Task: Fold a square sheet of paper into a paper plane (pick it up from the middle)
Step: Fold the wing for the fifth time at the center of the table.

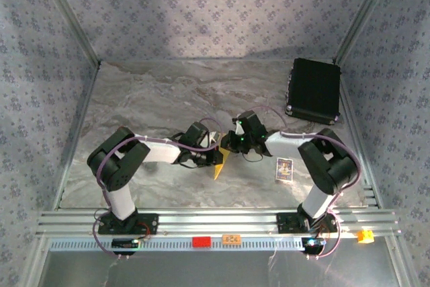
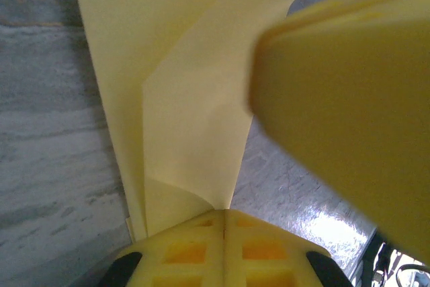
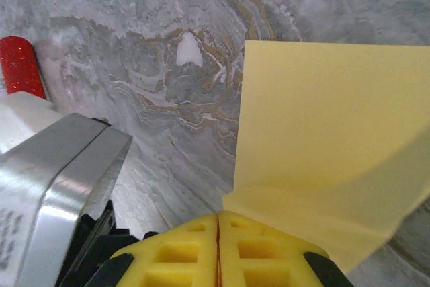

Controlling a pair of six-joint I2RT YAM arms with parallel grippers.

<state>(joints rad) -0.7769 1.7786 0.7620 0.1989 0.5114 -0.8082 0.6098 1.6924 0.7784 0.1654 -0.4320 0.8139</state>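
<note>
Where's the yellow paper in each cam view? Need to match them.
Top external: yellow paper at centre, between the two wrists.
Left wrist: yellow paper mid-frame, running down into the shut left gripper.
Right wrist: yellow paper right half, curling into the part-open right gripper.
Shared landmark: grey marbled tabletop.

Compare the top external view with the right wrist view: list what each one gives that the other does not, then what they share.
Top external view gives: the black case at the table's far right, the small printed card beside the right arm, and the left gripper at the yellow paper. Right wrist view gives: a red glittery object at its left edge, and a close look at yellow fingers part open at the paper's curled edge. Shared: the yellow paper, the right gripper and the grey marbled table.
</note>
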